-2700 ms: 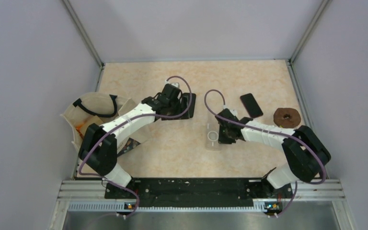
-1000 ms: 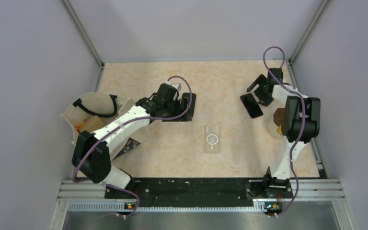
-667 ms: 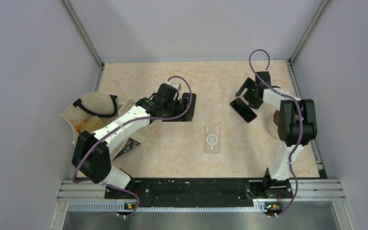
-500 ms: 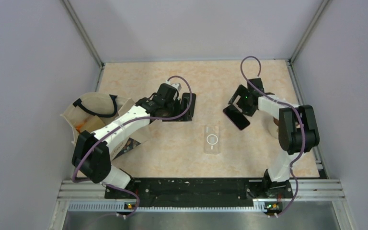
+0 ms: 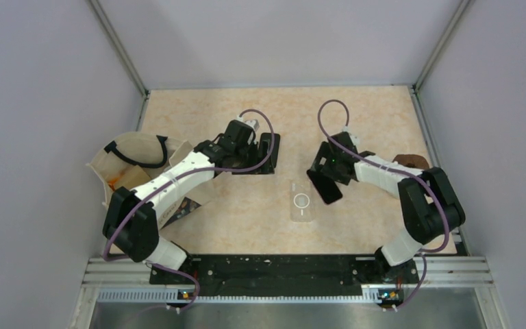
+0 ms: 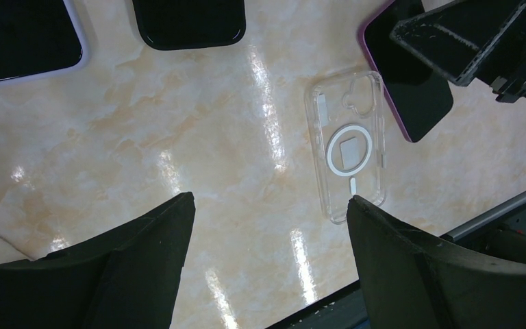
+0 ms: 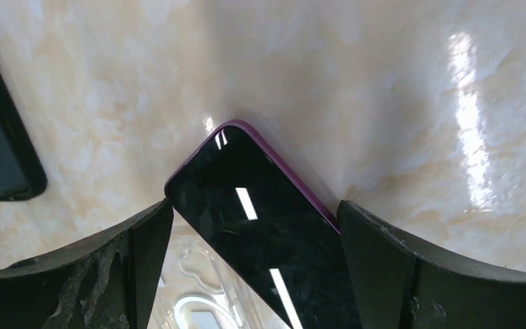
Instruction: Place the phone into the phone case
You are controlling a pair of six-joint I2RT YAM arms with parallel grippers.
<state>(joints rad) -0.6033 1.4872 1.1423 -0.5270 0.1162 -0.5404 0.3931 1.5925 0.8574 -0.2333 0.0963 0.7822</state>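
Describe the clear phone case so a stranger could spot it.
Start at the marbled beige table and look at its middle, between the two arms. The phone case lies flat there, just left of the purple-edged phone. It alone is transparent, with a white ring on it.

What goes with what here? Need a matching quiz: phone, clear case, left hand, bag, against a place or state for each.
Things:
1. phone
2. clear case
3. left hand
4. bag

Places or states:
A. flat on the table, empty
B. open, holding nothing
C. at the table's left edge
D. gripped in the right hand

Pairs: 1-D, 2-A, 3-B, 4-C
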